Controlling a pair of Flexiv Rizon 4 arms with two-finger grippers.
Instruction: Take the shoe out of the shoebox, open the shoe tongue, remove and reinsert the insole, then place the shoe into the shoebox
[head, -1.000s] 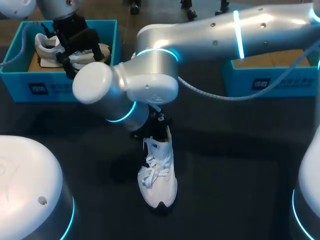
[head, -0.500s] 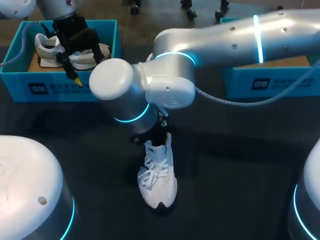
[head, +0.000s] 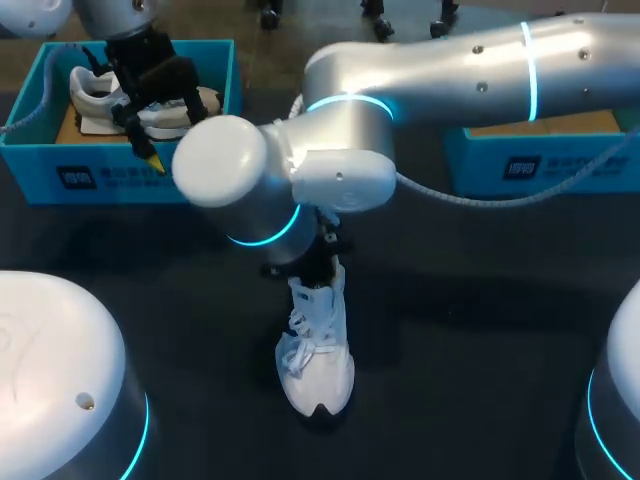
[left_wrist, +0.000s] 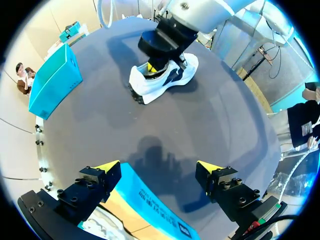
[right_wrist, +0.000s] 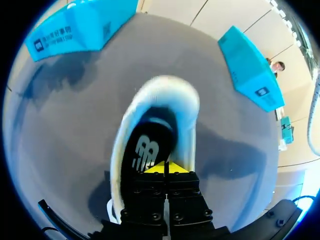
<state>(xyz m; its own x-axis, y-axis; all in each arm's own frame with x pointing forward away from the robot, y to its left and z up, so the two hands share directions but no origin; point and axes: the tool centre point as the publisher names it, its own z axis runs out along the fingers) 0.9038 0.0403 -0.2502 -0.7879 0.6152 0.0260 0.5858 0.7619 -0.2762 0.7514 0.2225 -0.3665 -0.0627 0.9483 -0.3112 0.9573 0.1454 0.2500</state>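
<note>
Arms: right end effector (right_wrist: 165, 168), pinched closed, dips into the shoe (head: 318, 350); left end effector (left_wrist: 157, 168) hangs splayed above the shoebox (left_wrist: 150, 205).

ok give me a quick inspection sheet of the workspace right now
surface: dark table
job's things: white shoe upright on the table; second shoe in the left shoebox; right shoebox partly behind the right arm
clutter: nothing seen
grippers: left gripper open above the left shoebox; right gripper shut, tips inside the white shoe's opening
cables: grey cable hanging along the right arm
surroundings: people and wheeled bases beyond the table
</note>
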